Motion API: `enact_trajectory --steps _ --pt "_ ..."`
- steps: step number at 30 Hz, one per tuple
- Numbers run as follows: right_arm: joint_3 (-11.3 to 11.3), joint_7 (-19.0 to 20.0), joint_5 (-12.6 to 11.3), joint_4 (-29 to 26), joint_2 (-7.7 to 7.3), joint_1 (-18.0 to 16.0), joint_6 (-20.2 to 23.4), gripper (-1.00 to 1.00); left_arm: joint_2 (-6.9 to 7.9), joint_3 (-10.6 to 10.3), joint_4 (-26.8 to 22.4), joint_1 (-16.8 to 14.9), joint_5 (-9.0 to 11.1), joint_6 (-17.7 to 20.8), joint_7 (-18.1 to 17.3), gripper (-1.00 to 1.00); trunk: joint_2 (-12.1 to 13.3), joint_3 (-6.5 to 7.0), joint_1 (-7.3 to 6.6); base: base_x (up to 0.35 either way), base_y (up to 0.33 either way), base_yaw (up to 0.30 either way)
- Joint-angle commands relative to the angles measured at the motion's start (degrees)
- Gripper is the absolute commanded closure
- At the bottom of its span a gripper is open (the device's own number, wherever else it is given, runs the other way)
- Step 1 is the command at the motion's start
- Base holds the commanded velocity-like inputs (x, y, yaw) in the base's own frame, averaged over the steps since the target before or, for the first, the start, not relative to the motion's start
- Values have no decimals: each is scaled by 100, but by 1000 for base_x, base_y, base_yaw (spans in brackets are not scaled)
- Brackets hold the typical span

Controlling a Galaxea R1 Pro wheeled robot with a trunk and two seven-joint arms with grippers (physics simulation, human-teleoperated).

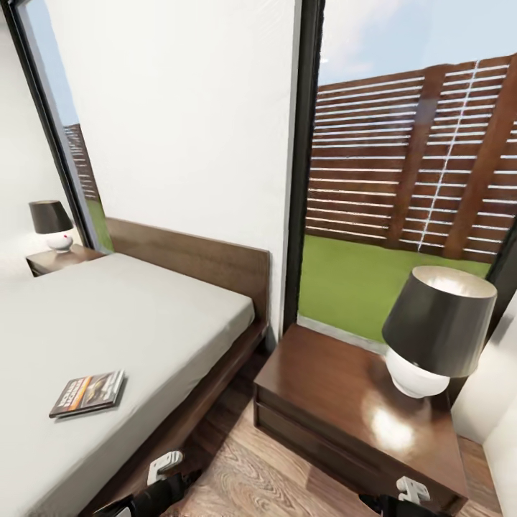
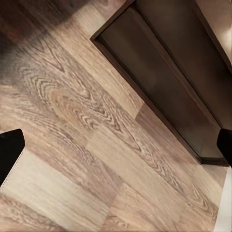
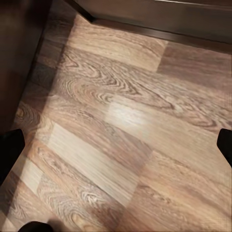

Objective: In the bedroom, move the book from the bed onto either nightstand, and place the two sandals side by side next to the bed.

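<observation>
Hanging low at the head view's bottom edge, both tools point at the floor. The left tool [image 1: 164,467] sits just beside the bed frame at about 7 o'clock in that view; the right tool [image 1: 412,490] sits at about 5 o'clock, in front of the near nightstand [image 1: 337,391]. In each wrist view the dark fingertips [image 2: 9,150] [image 3: 9,150] stand at opposite edges of the picture with bare plank floor [image 2: 96,159] between them, so both tools are spread wide and hold nothing.

From the left tool, the book [image 1: 87,393] lies up and to the left, at roughly 10 o'clock, flat on the grey mattress of the bed [image 1: 129,323], near the bed's close side edge. Its long axis runs across the head view, tilted a little up toward 2 o'clock, cover upward. The left arm is plainly the nearer one; the right tool is well apart from the book, on the far side of the floor gap.

I judge the coming move to be a lift of the left arm over the frame and onto the mattress, then a carry across to the near nightstand.

Counted: one book, one bed, two nightstands, the far one [image 1: 57,260] beyond the bed at 9 o'clock, and two lamps, one on each: a small far lamp [image 1: 52,224] and a large near lamp [image 1: 436,330] at the nightstand's back right, leaving its glossy front bare.
</observation>
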Motion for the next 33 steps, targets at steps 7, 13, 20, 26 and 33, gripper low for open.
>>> enact_trajectory --steps 7,13,20,26,33 --pt "-50 29 33 -13 0 0 52 -100 1 -48 4 -5 56 6 -16 -100 -3 -6 -1 4 0 264" --pt "-50 26 33 -13 0 0 52 -100 1 -48 3 -5 55 7 -16 -100 -3 -6 -1 235 0 41" --pt "-50 26 33 -9 0 0 52 -100 1 -48 3 -5 52 7 -16 -100 -3 -6 -1 309 0 2" --pt "-50 25 33 -12 0 0 52 -100 1 -48 3 -5 54 7 -16 -100 -3 -6 -1 312 0 0" --pt "-50 31 33 -13 0 0 52 -100 1 -48 3 -5 56 7 -16 -100 -3 -17 -1 188 0 135"
